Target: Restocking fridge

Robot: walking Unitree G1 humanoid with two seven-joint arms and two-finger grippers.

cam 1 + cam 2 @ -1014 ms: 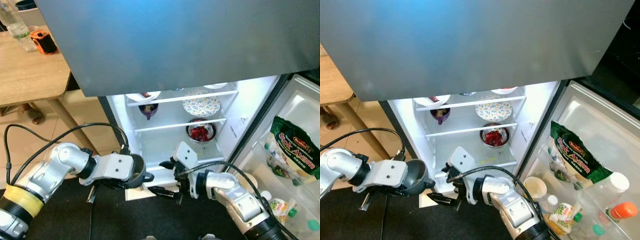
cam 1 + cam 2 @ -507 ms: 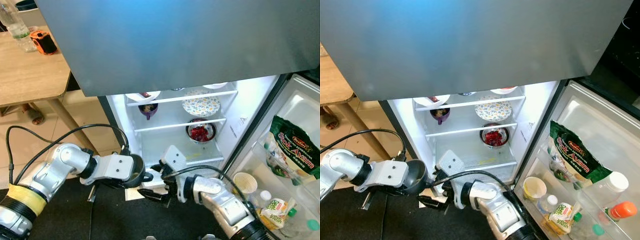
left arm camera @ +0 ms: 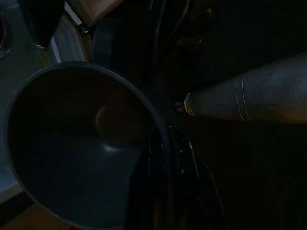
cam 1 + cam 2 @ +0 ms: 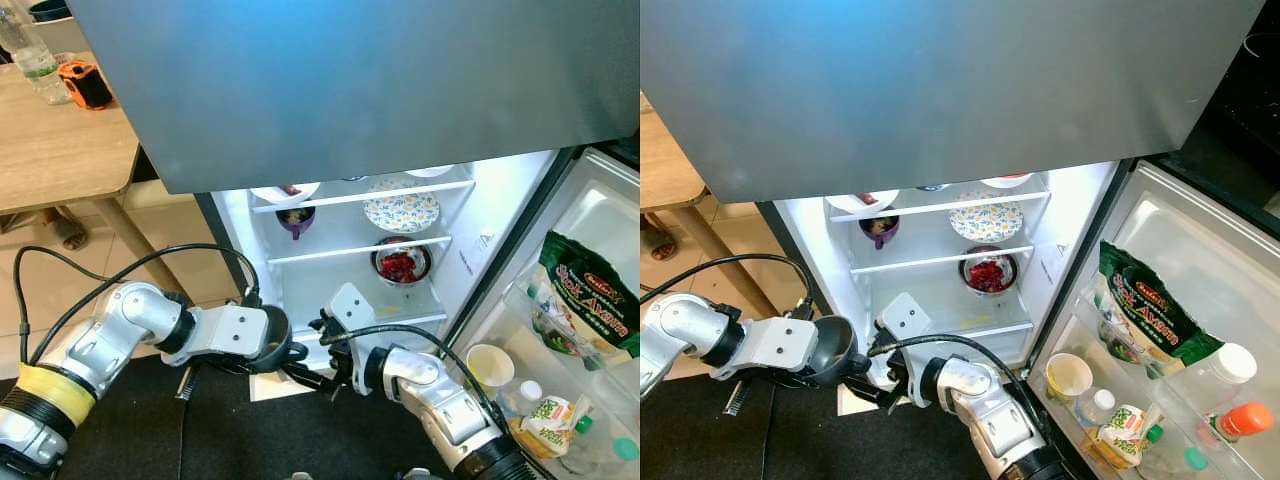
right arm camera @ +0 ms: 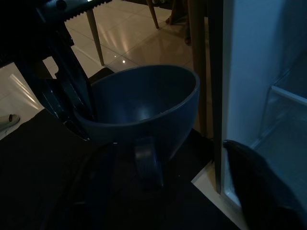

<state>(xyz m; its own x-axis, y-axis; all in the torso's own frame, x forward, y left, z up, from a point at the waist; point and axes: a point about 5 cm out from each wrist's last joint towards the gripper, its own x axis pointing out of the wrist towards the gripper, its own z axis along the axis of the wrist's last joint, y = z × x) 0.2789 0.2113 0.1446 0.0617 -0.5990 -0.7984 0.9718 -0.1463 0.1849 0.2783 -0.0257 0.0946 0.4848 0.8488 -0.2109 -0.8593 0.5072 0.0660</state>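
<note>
Right wrist view looks straight at the blue cup (image 5: 144, 112), held low in front of the open fridge (image 4: 470, 215) with its short handle turned toward the camera and its mouth tipped up. The left gripper (image 4: 243, 365) is clamped on the cup's rim, one finger (image 3: 165, 158) lying over the edge with the empty bowl of the cup beside it. The right gripper (image 4: 312, 372) sits just beside the cup with its fingers spread; one finger (image 5: 249, 177) shows dark against the fridge wall, apart from the cup.

The cup looks like glazed ceramic: stiff, fairly heavy for its size, smooth enough to slide, and breakable if dropped on the tiled floor (image 5: 139, 43). A rim pinch probably holds it only weakly, so the surer hold for the right gripper would be across the wall near the rim or around the handle (image 5: 146, 160), taken squarely before the left lets go.

Farther in, the lit shelves carry a bowl of red food (image 4: 402, 265), a patterned plate (image 4: 402, 212) above it and a purple cup (image 4: 296, 219) to the left. The lower shelf (image 4: 400, 318) looks the nearest free spot. The door rack on the right holds a green packet (image 4: 588, 295) and a paper cup (image 4: 486, 363).
</note>
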